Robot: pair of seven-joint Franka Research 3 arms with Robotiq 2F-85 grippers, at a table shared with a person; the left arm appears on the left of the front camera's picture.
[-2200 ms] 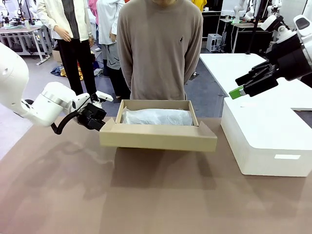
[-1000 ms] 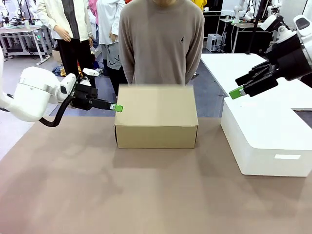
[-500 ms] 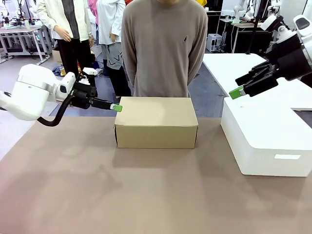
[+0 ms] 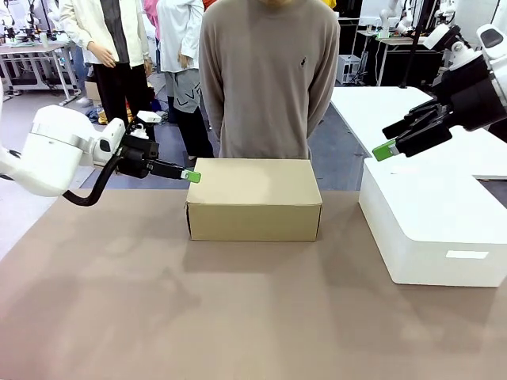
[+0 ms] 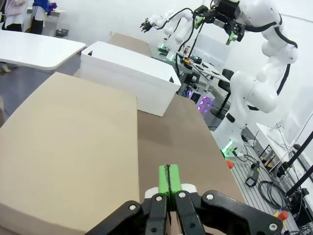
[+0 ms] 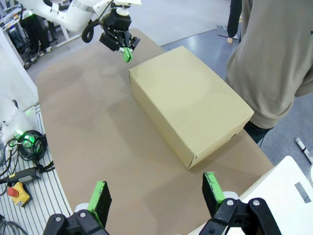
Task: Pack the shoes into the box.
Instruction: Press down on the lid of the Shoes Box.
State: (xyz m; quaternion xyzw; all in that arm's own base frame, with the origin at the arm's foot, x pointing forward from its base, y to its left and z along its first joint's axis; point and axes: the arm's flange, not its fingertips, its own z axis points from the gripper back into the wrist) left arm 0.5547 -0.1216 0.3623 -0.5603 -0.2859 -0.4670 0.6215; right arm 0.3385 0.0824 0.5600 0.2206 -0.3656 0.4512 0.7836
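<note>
Your left pincer (image 4: 190,176) has its fingers pressed together on nothing and hovers just off the top left corner of the box (image 4: 253,198), whose lid lies flat and shut. The shoes cannot be seen; they are likely inside, so the packing step looks finished. Your right pincer (image 4: 386,149) hangs with fingers wide apart above the white box (image 4: 432,229), the cardboard box well off to its left. Next, I judge, you only need to draw the left pincer clear of the lid.
</note>
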